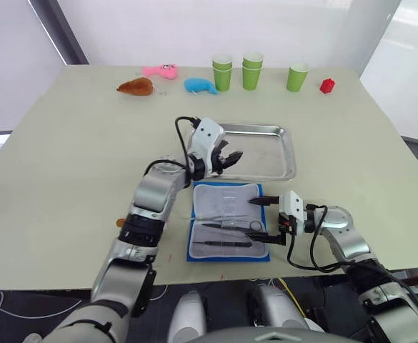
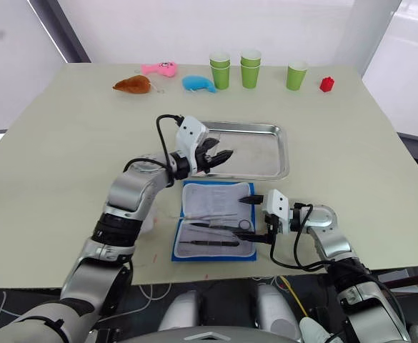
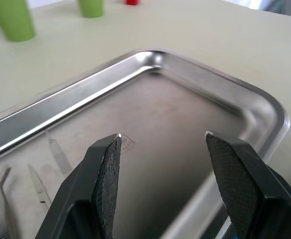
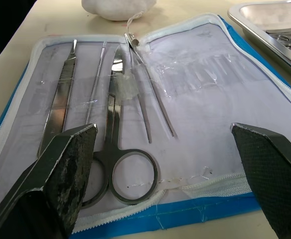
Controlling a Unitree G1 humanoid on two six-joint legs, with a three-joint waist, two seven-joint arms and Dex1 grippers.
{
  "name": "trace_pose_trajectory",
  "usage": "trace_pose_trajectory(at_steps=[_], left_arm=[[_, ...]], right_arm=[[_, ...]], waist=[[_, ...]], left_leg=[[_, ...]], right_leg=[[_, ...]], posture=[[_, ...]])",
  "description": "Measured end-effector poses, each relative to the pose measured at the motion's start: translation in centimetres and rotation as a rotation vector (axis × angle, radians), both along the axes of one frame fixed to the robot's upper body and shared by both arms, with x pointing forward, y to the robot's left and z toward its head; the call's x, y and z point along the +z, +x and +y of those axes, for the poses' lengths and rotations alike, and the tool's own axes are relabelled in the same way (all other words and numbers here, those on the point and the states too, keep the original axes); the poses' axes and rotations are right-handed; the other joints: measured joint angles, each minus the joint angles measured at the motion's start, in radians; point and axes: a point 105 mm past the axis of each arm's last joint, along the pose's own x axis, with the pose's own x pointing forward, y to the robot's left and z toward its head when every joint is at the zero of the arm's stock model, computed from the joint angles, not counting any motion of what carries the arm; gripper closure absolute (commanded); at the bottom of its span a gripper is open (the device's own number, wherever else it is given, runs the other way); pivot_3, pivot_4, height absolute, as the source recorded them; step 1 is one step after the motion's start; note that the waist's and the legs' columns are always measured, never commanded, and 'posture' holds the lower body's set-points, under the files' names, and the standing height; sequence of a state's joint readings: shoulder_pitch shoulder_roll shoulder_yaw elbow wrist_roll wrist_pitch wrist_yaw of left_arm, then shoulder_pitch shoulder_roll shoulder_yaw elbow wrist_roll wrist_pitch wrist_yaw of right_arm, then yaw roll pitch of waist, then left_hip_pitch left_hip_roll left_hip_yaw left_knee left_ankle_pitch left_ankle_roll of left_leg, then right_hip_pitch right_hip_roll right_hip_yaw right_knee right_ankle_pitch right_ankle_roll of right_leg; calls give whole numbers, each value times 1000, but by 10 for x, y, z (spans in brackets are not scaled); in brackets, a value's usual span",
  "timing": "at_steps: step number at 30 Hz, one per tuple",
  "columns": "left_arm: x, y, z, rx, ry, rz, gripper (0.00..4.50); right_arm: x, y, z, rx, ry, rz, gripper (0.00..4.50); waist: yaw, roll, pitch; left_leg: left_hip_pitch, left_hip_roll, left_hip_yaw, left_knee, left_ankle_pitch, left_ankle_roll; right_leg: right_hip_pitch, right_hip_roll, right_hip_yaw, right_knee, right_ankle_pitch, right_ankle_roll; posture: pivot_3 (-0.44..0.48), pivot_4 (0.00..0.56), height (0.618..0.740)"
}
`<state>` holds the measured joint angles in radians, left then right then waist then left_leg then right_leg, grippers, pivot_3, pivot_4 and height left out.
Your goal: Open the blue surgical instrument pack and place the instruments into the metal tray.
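Right wrist view looks straight along the right hand (image 4: 165, 174), fingers spread wide and empty, at the opened blue surgical instrument pack (image 4: 195, 84) lying flat on the counter (image 1: 66, 157) directly ahead. The remaining instruments (image 4: 113, 104) lie with long axes running away from that hand, scissor rings nearest it. This hand is the nearer one. The left hand (image 1: 230, 158), also spread apart and empty, hangs over the metal tray (image 1: 284, 153), just beyond the pack.
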<state>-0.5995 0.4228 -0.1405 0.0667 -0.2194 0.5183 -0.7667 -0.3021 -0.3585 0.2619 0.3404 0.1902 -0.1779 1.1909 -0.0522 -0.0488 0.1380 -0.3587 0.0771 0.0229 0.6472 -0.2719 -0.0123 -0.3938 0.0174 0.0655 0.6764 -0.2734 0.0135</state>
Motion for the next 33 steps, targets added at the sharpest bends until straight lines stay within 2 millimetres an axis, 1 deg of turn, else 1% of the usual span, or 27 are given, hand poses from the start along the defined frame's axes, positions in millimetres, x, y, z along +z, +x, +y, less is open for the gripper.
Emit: trace_pose_trajectory(at_steps=[2,4,6,8,10,11,15,16,17,18,19,20,21,22,24,26,29,33], left_arm=[[-2,-9,10,-74,19,-4,1658],[-2,-16,15,-129,24,-5,1658],[-3,-29,23,-229,28,3,1658],[-1,-38,31,-294,47,-3,1658],[1,-45,48,-329,86,-20,1658],[1,-52,58,-361,111,-24,1658],[3,-70,84,-439,144,3,1658],[8,-75,92,-481,164,-13,1658],[10,-78,96,-503,185,-31,1658],[10,-78,97,-506,187,-33,1658],[13,-82,105,-539,206,-53,1139],[14,-82,106,-537,209,-55,851],[16,-83,109,-538,209,-56,339],[19,-85,113,-544,216,-52,77],[28,-90,122,-550,226,-36,77],[32,-94,126,-561,237,-15,77],[30,-98,129,-578,245,24,77],[25,-99,126,-604,232,50,77]], right_arm=[[0,0,0,3,-2,0,0],[0,0,-1,4,-4,0,0],[-1,0,-2,3,-7,1,0],[0,0,-2,4,-6,1,0],[0,-1,-1,6,-6,1,0],[-1,-1,-1,6,-6,1,0],[-1,-1,-3,3,-10,2,0],[-1,-1,-4,2,-12,2,0],[-1,-1,-4,2,-12,2,0],[-1,-1,-4,2,-12,2,0],[-1,-1,-4,5,-11,3,0],[-1,-1,-4,6,-10,3,0],[-1,-1,-4,7,-10,3,0],[-1,-1,-3,9,-8,4,0],[-1,-2,-3,11,-8,4,0],[-1,-2,-3,12,-8,4,0],[-1,-2,-3,12,-8,5,0],[-1,-2,-3,13,-8,5,0]], waist=[[0,0,0],[1,0,0],[3,1,1],[2,2,1],[2,4,2],[2,5,3],[7,5,3],[9,5,3],[10,5,3],[10,5,3],[9,5,3],[9,5,3],[9,5,3],[9,5,3],[8,4,3],[8,3,3],[9,4,4],[10,3,3]], left_leg=[[0,0,0,0,0,0],[-1,0,0,0,0,0],[-1,0,0,0,0,0],[-1,0,1,0,0,0],[-1,0,0,0,0,0],[-1,0,0,-1,0,0],[-1,0,1,-1,0,0],[-1,0,1,0,0,0],[-1,0,2,0,0,0],[-1,0,2,-1,0,0],[-1,1,2,-1,0,0],[-2,1,2,-1,0,1],[-2,1,2,-1,0,1],[-2,1,2,-1,0,1],[-2,2,1,-3,0,1],[-1,2,1,-3,0,1],[-1,2,2,-3,0,1],[-1,2,5,-3,0,1]], right_leg=[[0,0,0,-1,0,0],[0,-1,0,-1,0,0],[0,-1,0,-2,-2,-3],[0,-1,1,-2,-2,-3],[0,-1,1,-2,-2,-4],[0,-1,1,-3,-2,-4],[-1,-2,1,-3,-3,-4],[-1,-2,1,-4,-3,-4],[-1,-2,1,-4,-3,-4],[-1,-2,2,-4,-3,-4],[-2,-2,2,-4,-3,-4],[-3,-2,2,-4,-3,-4],[-3,-2,2,-4,-3,-4],[-3,-2,2,-4,-3,-4],[-3,-2,3,-4,-3,-4],[-3,-2,3,-5,-3,-4],[-3,-2,3,-5,-3,-4],[-4,-2,3,-5,-3,-4]], posture=[[0,150,740],[0,150,740],[0,150,740],[0,150,740],[0,150,740],[0,150,740],[0,150,740],[0,150,740],[0,150,740],[0,150,740],[0,150,740],[0,150,740],[0,150,740],[0,150,740],[0,150,740],[0,150,740],[0,150,740],[0,150,740]])
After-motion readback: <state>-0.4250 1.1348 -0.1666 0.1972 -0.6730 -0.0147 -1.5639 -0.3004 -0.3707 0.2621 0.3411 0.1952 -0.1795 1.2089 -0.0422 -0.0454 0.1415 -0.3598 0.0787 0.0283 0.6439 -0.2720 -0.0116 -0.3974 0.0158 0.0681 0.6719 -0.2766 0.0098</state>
